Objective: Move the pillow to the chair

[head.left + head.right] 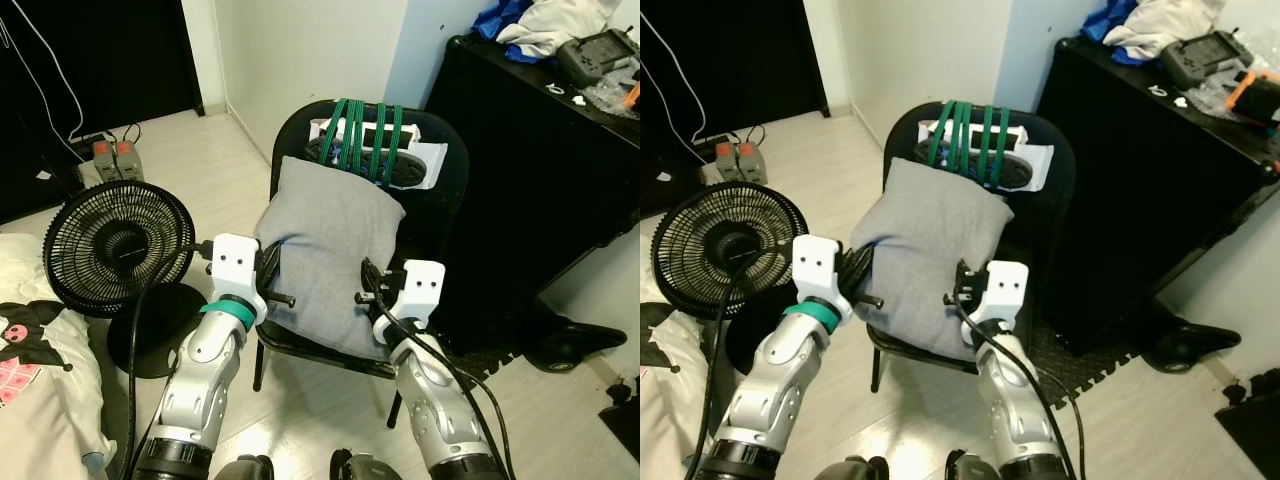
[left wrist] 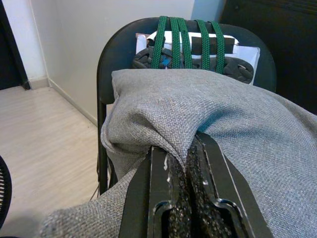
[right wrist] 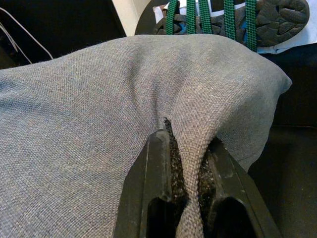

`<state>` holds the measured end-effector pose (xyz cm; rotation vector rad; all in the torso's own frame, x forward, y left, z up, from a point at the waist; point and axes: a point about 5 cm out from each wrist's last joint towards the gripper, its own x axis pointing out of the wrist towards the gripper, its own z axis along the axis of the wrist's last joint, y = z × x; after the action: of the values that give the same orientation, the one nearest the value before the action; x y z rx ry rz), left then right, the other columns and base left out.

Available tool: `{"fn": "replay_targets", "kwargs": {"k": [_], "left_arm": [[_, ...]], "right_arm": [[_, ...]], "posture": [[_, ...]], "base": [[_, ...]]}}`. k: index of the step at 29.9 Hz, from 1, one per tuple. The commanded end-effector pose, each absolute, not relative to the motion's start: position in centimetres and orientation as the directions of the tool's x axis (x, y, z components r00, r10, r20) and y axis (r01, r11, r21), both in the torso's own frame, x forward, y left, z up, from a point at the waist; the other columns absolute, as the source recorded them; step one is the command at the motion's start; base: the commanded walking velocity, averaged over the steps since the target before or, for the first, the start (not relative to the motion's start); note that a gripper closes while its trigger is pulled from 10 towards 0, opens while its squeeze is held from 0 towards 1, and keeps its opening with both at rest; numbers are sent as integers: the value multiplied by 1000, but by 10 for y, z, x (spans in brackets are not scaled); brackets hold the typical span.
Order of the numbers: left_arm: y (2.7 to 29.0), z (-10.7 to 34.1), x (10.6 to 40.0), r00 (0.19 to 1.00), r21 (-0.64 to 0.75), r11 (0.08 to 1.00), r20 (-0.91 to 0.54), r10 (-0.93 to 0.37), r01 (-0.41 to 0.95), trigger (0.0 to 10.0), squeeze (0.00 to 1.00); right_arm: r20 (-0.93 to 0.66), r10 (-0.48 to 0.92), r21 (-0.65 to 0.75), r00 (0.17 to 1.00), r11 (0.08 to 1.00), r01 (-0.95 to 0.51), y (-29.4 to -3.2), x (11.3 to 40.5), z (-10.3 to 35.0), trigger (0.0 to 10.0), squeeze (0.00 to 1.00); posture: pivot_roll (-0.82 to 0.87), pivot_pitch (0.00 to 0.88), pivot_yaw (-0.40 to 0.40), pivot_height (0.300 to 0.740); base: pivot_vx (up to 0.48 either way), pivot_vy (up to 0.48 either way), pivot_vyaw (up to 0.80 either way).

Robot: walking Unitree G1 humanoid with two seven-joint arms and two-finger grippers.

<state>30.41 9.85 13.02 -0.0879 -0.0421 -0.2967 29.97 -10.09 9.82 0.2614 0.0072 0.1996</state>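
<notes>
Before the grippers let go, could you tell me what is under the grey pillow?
The black folding chair: its seat edge shows below the grey pillow, whose top is held in front of the backrest. The seat surface itself is covered.

A: Pillow (image 1: 335, 255) position?
B: Held just over the chair (image 1: 452, 190) seat, top edge in front of the backrest, just below the straps (image 1: 362, 135) wrapped round it.
A: Grippers?
B: Left gripper (image 2: 185, 161) at the pillow's left edge, fabric pinched between its fingers (image 2: 148, 198). Right gripper (image 3: 185, 153) at the right edge, same pinch.
A: Surroundings?
B: Fan (image 1: 118, 240) on the floor left of the chair, power strip (image 1: 113, 158) behind it near the wall. Cabinet (image 1: 545, 170) right of the chair, clothes (image 1: 555, 25) and a controller (image 1: 600, 50) on top. Bedding (image 1: 40, 380) at near left.
</notes>
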Motion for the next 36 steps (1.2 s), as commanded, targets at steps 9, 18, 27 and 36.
{"fn": "replay_targets", "kwargs": {"k": [9,18,27,36], "left_arm": [[95,134,304,949,-66,949,77,-305,310,10000,0],[95,134,304,948,-63,947,74,-309,314,10000,0],[94,132,303,946,-60,945,71,-316,320,10000,0],[94,131,302,945,-59,944,69,-320,324,10000,0]], "right_arm": [[7,202,291,979,937,-196,-93,296,94,10000,0],[6,205,293,979,935,-198,-92,296,94,10000,0],[2,209,285,978,937,-201,-93,295,94,10000,0],[6,211,288,978,936,-203,-92,295,94,10000,0]], "posture": [[-17,77,58,695],[-19,76,58,670],[-22,67,59,655],[-24,64,60,655]], "base": [[0,0,0],[0,0,0],[0,0,0],[0,0,0]]}}
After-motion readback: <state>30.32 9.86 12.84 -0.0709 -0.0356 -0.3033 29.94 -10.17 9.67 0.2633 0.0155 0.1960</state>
